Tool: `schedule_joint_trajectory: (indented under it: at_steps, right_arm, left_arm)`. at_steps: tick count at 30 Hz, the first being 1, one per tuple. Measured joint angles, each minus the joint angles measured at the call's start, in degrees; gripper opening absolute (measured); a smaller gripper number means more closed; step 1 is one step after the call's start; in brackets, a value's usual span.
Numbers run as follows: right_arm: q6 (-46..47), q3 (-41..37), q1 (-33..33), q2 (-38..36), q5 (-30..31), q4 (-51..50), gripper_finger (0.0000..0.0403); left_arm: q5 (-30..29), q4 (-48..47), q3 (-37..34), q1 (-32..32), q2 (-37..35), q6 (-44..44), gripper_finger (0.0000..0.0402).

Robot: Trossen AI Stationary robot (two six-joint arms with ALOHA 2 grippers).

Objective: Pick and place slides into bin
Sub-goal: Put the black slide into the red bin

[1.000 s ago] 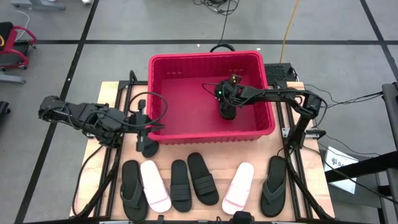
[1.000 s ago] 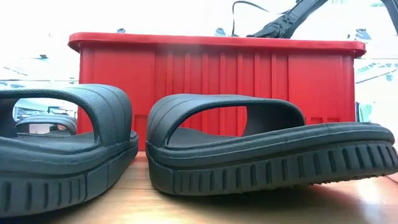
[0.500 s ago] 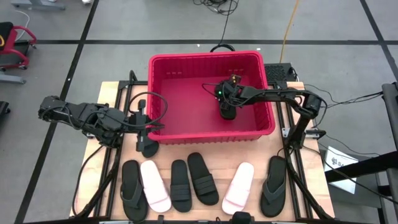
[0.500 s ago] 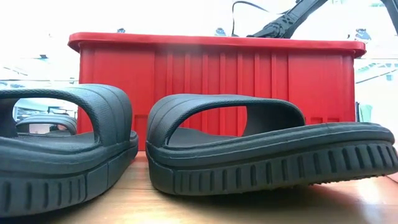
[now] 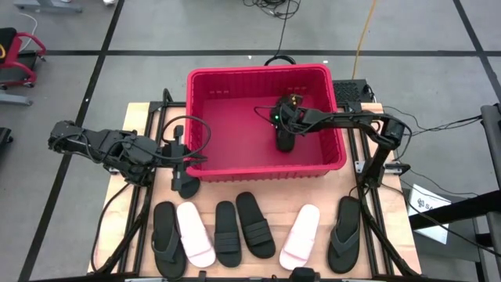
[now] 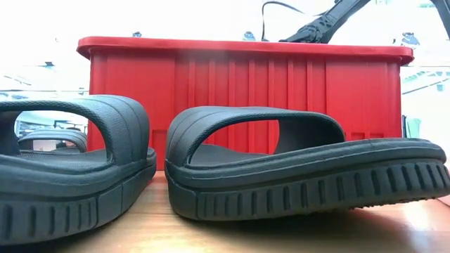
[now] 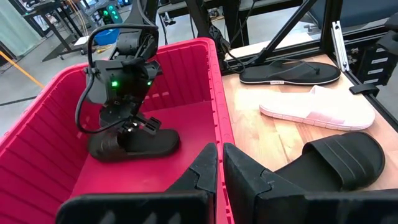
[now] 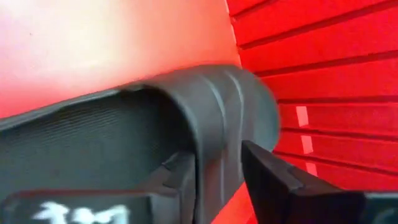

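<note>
Item: 1 black slide on the floor of the red bin; right gripper inside the bin, fingers parted astride its strap. Risk: a finger could snag the strap on lifting out and drag the slide up. Left gripper, pressed together and empty, waits at the bin's near left corner; 7 slides and flip-flops lie in front of the bin.

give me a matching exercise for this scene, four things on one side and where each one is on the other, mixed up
Things:
1. right end effector
2. left end effector
3. black flip-flop
4. red bin

Places:
A. at the right end of the row of slides on the table
B. outside the bin, at its front left corner
C. at the back of the table, behind the row
D. inside the bin, straddling the strap of a black slide

Pairs: 1-D, 2-B, 3-A, 4-C
</note>
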Motion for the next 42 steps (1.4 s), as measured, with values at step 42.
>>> schedule_joint_trajectory:
  at_steps: [42]
  right_arm:
    - [-7.87,0.00,30.95,-39.04,-0.06,-5.65,0.0072]
  left_arm:
    - [0.79,-0.58,0.02,0.00,0.00,-3.19,0.0026]
